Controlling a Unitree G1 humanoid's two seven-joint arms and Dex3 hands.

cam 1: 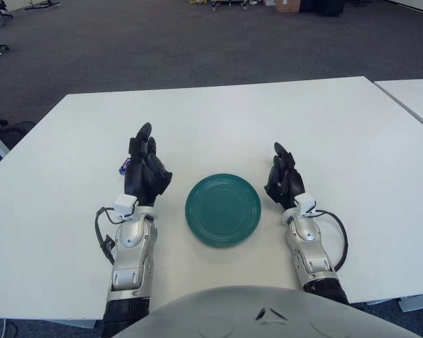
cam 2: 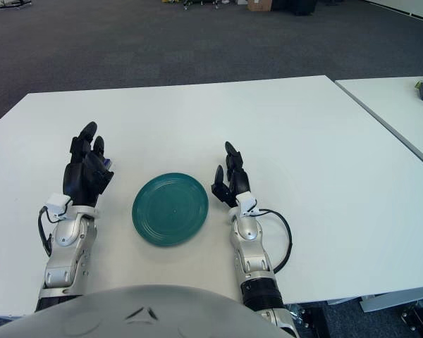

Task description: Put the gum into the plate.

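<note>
Gum [cam 1: 123, 167]: small blue item on the table [cam 1: 338, 141], left of the plate [cam 1: 223, 210], mostly hidden behind my left hand [cam 1: 145, 169]. Plate: green, holds nothing. My left hand: fingers spread, grasping nothing. My right hand [cam 1: 283, 179]: right of plate, fingers relaxed, grasping nothing.

Two head-mounted eyes look forward and down; both share the table [cam 1: 338, 127] and plate [cam 1: 223, 210].

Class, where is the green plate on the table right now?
In the left eye view the green plate lies on the white table, near its front edge, between the left hand and the right hand.
</note>
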